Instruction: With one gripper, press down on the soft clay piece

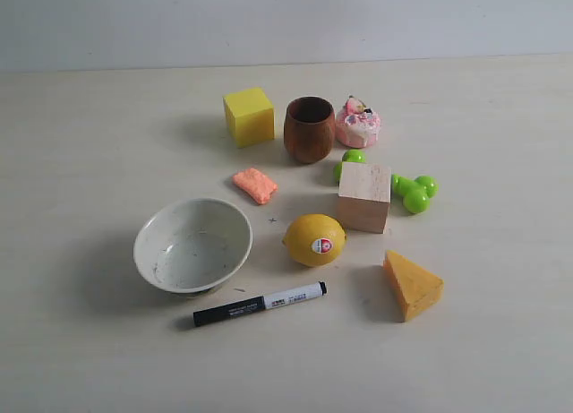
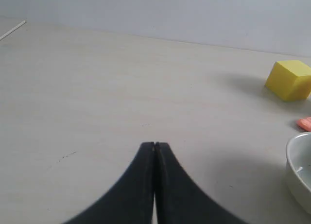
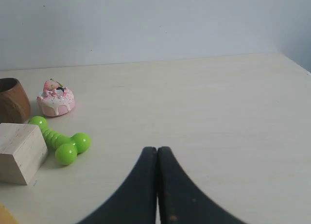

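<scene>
While the exterior view lays out the whole table (image 1: 501,359), I see the grippers only through their own wrist cameras. From the exterior view, the soft clay piece (image 1: 255,184) lies flat on the table between the yellow cube (image 1: 248,116) and the white bowl (image 1: 148,238). It is near the wooden cup (image 1: 310,129) and touches none of them. The left wrist view catches just a sliver of it at the frame edge, near the bowl's rim.

The left gripper (image 2: 154,145) has its fingers pressed together with nothing between them, over bare table and well apart from the clay. The right gripper (image 3: 157,149) is likewise closed tight and empty. Its camera shows the cup, the pink cake toy (image 3: 55,98), the green dumbbell (image 3: 60,141) and the wooden block (image 3: 18,152), but not the clay. The lemon (image 1: 314,240) and the marker (image 1: 260,304) show on the exterior view alone.
</scene>
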You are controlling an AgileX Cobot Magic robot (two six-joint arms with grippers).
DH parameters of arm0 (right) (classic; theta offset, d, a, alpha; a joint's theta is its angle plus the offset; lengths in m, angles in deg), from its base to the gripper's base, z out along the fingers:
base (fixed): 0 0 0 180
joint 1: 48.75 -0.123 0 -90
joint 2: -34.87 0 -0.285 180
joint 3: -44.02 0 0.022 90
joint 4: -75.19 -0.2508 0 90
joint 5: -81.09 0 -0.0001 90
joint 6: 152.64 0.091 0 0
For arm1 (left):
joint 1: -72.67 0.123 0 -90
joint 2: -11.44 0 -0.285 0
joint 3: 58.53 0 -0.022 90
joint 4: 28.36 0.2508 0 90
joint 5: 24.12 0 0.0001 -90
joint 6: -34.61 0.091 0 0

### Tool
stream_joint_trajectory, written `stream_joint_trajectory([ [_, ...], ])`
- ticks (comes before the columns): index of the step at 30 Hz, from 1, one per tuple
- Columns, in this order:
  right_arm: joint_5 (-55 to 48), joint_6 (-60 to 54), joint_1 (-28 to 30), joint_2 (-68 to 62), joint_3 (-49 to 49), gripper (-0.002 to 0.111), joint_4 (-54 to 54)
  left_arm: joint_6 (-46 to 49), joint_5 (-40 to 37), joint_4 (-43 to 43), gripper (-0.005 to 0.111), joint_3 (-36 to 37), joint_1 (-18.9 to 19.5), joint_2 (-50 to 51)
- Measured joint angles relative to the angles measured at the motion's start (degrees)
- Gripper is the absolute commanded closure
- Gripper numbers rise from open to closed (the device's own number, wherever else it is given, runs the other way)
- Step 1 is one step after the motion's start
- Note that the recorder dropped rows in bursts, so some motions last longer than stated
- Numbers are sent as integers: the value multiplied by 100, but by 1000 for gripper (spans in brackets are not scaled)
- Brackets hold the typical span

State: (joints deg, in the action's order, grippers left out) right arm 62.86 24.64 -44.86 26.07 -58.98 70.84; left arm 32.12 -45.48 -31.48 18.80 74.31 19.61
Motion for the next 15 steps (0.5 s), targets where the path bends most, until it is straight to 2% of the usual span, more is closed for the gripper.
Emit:
stream_joint_trajectory([
  [5,0,0,0,0,0,108,0,0,287,0,107,0,0,0],
  [12,0,0,0,0,0,108,0,-21,2055,0,107,0,0,0],
  [15,0,0,0,0,0,108,0,-21,2453,0,107,0,0,0],
])
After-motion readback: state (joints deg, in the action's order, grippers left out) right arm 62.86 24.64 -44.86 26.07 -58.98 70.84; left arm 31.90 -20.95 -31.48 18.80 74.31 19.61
